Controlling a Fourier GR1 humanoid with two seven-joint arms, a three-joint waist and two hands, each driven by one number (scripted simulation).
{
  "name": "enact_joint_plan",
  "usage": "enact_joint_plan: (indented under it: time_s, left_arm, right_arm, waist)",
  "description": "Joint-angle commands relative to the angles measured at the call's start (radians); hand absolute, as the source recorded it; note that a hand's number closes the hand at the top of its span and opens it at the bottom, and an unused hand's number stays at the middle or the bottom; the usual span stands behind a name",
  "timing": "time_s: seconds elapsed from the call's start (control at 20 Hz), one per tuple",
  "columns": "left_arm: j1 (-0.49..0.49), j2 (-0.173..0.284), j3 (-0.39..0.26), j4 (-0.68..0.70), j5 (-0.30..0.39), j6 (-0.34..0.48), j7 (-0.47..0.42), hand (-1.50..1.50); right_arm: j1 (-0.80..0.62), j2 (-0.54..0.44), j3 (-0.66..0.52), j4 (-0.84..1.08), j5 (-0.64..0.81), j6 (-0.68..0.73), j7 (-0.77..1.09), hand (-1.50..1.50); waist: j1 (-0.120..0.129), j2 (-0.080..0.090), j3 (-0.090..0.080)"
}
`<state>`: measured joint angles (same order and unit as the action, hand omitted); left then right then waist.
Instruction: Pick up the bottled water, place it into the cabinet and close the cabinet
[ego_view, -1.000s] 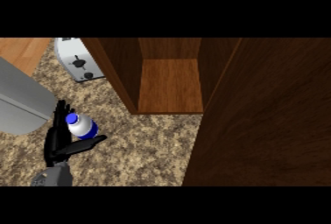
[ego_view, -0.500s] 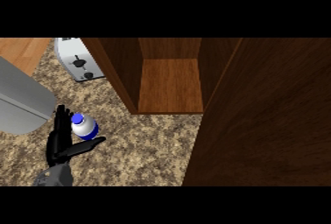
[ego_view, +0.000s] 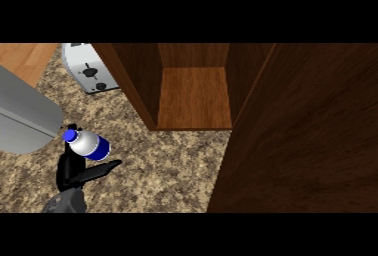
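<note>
The bottled water (ego_view: 88, 144), white-grey with a blue cap and a blue band, stands slightly tilted on the speckled counter (ego_view: 159, 170) at the lower left. My left hand (ego_view: 72, 170) comes up from the lower edge right behind it, open, its fingers straight along the bottle's left side and its thumb (ego_view: 103, 167) stretched out to the right below the bottle. The wooden cabinet (ego_view: 193, 97) stands open at the top middle with a bare shelf inside. Its dark door (ego_view: 310, 140) swings out over the right side. My right hand does not show.
A silver toaster (ego_view: 88, 74) stands left of the cabinet at the back. A large grey metal body (ego_view: 22, 117) fills the left edge close to the bottle. A light wooden surface (ego_view: 22, 57) shows in the top left corner.
My left hand has sunk a little lower beside the bottle, its thumb swinging further under it. The bottle has tipped further to the left and the cabinet door has stayed put.
</note>
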<state>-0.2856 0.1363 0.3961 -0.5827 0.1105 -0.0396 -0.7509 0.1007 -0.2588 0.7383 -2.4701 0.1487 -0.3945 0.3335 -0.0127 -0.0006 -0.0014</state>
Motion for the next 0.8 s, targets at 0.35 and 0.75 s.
enact_joint_plan:
  time_s: [0.35,0.75]
  left_arm:
    - [-0.052,0.016,0.016,0.075,0.067,-0.114,-0.055,1.5]
    - [-0.091,0.025,0.032,0.177,0.103,-0.195,-0.126,1.5]
  right_arm:
    - [0.003,-0.028,0.001,-0.128,0.113,-0.036,0.095,-1.5]
    - [0.03,-0.071,0.013,-0.112,0.086,-0.033,0.022,-1.5]
  waist:
    - [0.005,-0.002,0.0]
    - [0.0,0.001,0.0]
